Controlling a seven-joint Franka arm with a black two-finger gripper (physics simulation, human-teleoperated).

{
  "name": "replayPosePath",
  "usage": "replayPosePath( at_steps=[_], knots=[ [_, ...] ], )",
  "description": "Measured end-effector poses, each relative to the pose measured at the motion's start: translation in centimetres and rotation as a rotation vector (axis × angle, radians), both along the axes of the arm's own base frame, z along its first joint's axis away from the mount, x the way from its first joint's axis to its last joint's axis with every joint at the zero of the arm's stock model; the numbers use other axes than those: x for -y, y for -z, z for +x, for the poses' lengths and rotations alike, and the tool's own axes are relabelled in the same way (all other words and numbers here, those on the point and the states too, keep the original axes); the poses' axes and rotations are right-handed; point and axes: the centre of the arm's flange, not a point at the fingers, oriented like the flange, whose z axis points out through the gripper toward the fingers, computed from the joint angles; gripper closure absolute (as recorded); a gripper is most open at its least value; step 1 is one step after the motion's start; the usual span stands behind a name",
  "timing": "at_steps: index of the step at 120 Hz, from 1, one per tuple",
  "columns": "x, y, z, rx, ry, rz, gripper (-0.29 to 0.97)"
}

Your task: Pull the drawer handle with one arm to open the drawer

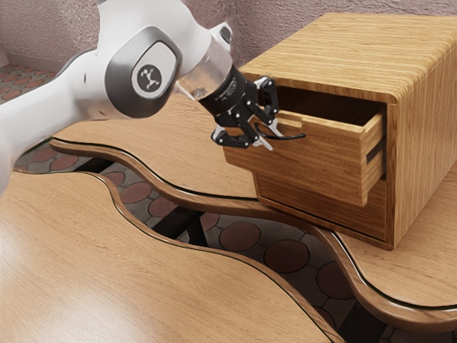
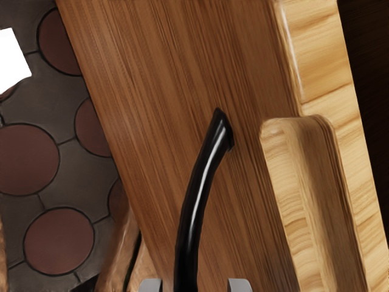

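Now, your claw (image 1: 263,134) sits at the black handle (image 1: 289,136), clenched or not I cannot tell; pulling off the eight o'clock line could slip it free or jam the drawer (image 1: 321,161).

1. The cabinet (image 1: 371,50) is showing warm, straight-grained wood with a smooth satin finish. The drawer (image 1: 314,157) is wearing the same wood.
2. The handle (image 2: 197,201) is gleaming glossy black and smooth, with a pale highlight along its curve.
3. The claw (image 1: 264,134) is looking matt black, and its fingertips (image 2: 240,285) are looking dull grey.
4. The arm (image 1: 93,78) is shining like smooth white plastic.
5. The surface (image 1: 107,271) is reflecting soft light off polished wood.
6. The floor (image 1: 243,236) is showing matt brown round tiles.
7. At 12 o'clock, the wall (image 1: 285,21) is looking rough and pinkish.
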Motion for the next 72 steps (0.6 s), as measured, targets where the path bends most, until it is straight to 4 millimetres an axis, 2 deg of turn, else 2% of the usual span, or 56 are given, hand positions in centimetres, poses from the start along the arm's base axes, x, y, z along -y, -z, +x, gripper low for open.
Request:
replayPosePath(
  at_steps=[58,72],
  knots=[
    [-0.5,-0.1,-3.0,0.0,-0.006,-0.014,0.63],
    [0.0,-0.1,-3.6,0.0,0.004,-0.016,0.63]
  ],
)
